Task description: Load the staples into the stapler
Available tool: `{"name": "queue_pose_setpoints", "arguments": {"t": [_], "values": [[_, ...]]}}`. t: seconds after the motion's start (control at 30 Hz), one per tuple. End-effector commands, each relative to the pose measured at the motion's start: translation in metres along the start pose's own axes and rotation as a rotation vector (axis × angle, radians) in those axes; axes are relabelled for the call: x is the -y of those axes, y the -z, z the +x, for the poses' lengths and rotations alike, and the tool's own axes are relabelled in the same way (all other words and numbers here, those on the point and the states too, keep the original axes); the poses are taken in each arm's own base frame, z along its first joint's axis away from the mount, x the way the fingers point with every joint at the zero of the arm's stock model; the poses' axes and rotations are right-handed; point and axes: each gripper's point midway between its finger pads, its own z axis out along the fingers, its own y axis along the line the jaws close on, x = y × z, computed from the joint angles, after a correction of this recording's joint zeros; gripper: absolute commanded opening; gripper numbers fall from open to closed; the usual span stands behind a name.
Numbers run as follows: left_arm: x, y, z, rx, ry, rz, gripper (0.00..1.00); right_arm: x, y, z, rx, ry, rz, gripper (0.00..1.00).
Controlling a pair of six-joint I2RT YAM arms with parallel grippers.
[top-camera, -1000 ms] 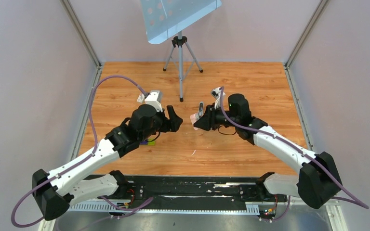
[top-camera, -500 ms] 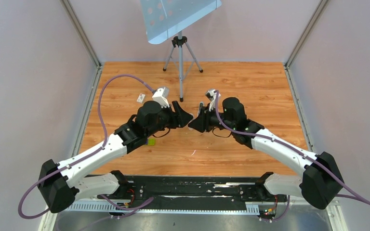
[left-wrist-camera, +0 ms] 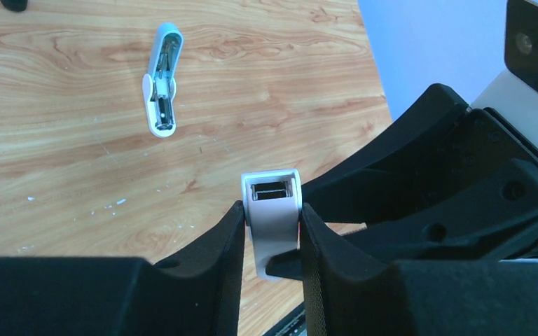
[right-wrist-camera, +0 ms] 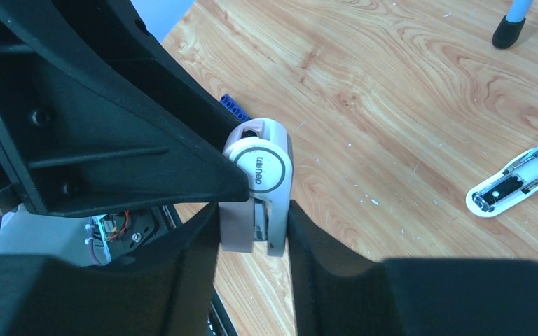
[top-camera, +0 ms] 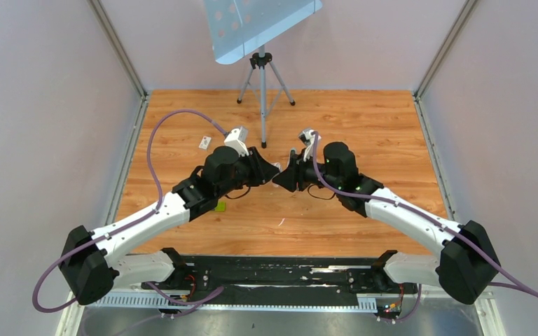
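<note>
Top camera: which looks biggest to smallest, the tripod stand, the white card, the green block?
1. Tripod stand.
2. White card and green block look alike; the left arm hides part of the block.

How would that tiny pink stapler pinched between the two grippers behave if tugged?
Probably stiff: the pink stapler shows no bending where the right gripper and the left gripper clamp it. Likely light, since it looks small beside both grippers. Its smooth, rounded shell might slip or swivel.

Pale pink stapler [right-wrist-camera: 259,169], gripped in midair
</note>
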Motion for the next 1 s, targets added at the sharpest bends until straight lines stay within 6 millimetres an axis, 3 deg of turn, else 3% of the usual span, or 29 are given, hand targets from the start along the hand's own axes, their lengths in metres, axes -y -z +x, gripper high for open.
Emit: {"name": "queue_pose_setpoints", "arguments": {"t": [0.0, 0.13, 0.27, 0.63, 0.83, 0.97], "values": [[0.012, 0.0, 0.001, -0.001, 0.0, 0.065, 0.16, -0.019, -0.002, 0.002, 0.002, 0.057, -0.084, 0.46], [0.014, 0.004, 0.007, -0.022, -0.026, 0.093, 0.02, -0.019, 0.005, 0.008, -0.044, 0.142, -0.092, 0.62], [0.009, 0.006, 0.013, -0.044, -0.048, 0.105, 0.0, -0.017, 0.013, 0.011, -0.059, 0.203, -0.09, 0.67], [-0.016, 0.02, 0.0, -0.039, -0.118, 0.027, 0.0, -0.019, 0.021, 0.028, -0.126, 0.252, -0.132, 0.59], [-0.016, 0.026, -0.003, -0.033, -0.109, 0.02, 0.0, -0.013, 0.013, 0.024, -0.1, 0.218, -0.098, 0.47], [-0.015, 0.026, -0.002, -0.029, -0.086, 0.025, 0.0, -0.016, 0.006, 0.022, -0.092, 0.182, -0.117, 0.46]]}}
